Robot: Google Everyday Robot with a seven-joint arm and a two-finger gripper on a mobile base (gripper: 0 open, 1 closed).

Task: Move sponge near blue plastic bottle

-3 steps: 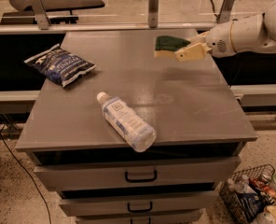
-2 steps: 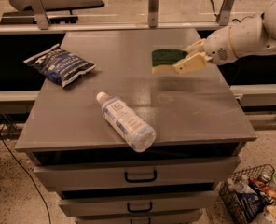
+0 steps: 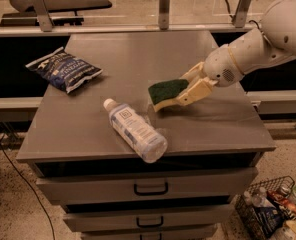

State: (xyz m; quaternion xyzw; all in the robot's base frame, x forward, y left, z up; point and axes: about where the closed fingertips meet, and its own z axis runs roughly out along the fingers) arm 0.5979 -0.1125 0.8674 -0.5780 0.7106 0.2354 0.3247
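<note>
**Sponge Held Over Counter, Close to Bottle**

A grey counter with drawers below it fills most of the view. The robot's white arm reaches in from the upper right, angled down toward the counter's middle. A blue plastic bottle lies on its side near the front edge, with its white cap pointing to the back left and its base toward the front right. A dark blue chip bag rests at the counter's left side, well apart from the bottle. The sponge, dark green on top over pale yellow foam, sits tilted at mid-counter, just to the right of the bottle's cap end, near it but not touching it. The cream-coloured end effector is clamped on the sponge's right end. Whether the sponge's lower edge touches the counter cannot be told. A wire basket of items stands on the floor at lower right.
</note>
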